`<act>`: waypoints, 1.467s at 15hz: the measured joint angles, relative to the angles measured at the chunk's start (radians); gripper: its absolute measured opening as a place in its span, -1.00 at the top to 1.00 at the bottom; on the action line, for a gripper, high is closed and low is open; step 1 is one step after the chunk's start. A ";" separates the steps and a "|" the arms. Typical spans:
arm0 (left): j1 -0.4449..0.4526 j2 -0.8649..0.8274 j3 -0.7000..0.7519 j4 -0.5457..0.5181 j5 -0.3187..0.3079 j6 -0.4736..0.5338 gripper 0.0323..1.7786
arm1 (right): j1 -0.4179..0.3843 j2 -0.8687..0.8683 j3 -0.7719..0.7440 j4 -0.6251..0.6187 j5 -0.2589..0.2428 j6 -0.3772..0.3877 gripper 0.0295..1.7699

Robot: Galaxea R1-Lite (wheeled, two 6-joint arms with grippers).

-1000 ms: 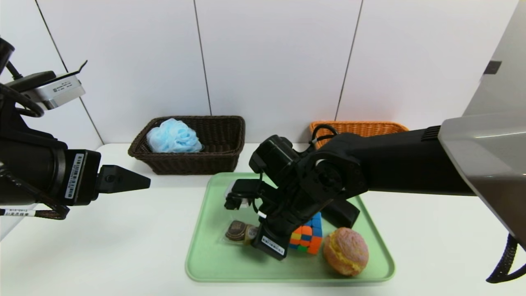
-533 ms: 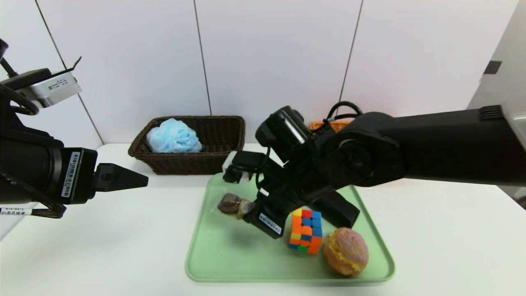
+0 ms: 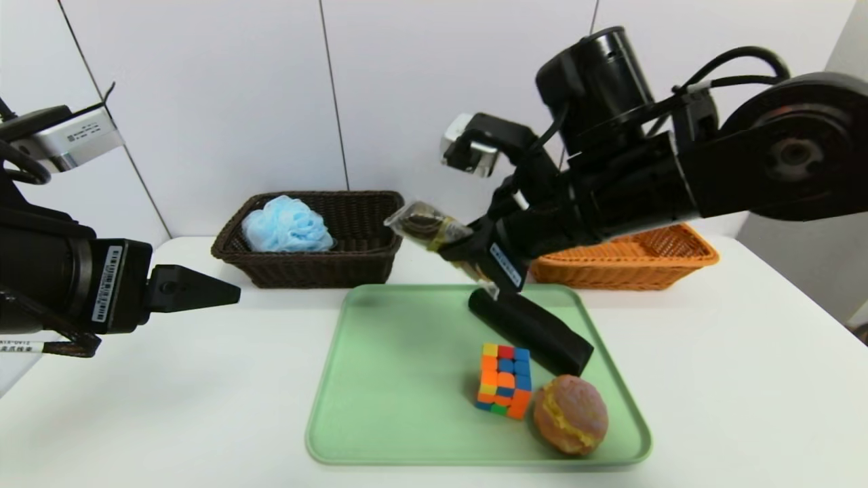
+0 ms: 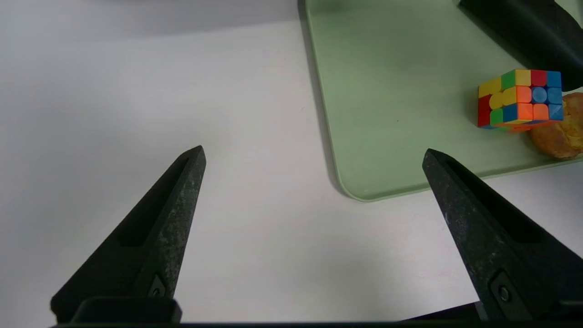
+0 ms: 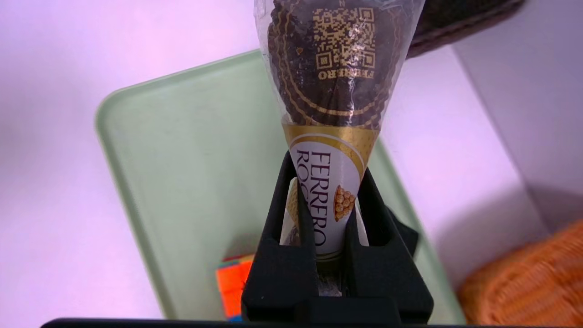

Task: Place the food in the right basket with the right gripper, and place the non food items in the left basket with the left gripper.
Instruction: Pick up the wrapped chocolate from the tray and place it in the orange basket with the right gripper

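Jaws of the right gripper (image 3: 453,245) clamping chocolate pack (image 3: 426,225) above tray (image 3: 380,420).

"FERRERO" — chocolate pack (image 5: 325,136) label

Right tool (image 3: 453,245) clamped, left tool (image 4: 314,155) agape

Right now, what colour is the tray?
Pale green tray, plain; clearest in the head view.
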 joint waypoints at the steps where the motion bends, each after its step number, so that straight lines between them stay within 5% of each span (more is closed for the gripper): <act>1: 0.000 0.000 0.000 0.000 0.000 -0.001 -0.90 | -0.030 -0.014 -0.001 0.000 0.000 -0.026 0.81; 6: 0.000 -0.001 -0.002 -0.002 -0.002 0.000 -0.90 | -0.200 -0.058 0.001 0.000 0.000 -0.196 0.81; 14: 0.000 -0.001 0.002 -0.001 -0.001 -0.009 -0.90 | -0.486 0.028 -0.030 -0.002 -0.003 -0.671 0.81; 22: 0.011 0.003 0.009 -0.001 0.000 -0.009 -0.90 | -0.563 0.220 -0.140 -0.003 -0.058 -0.790 0.81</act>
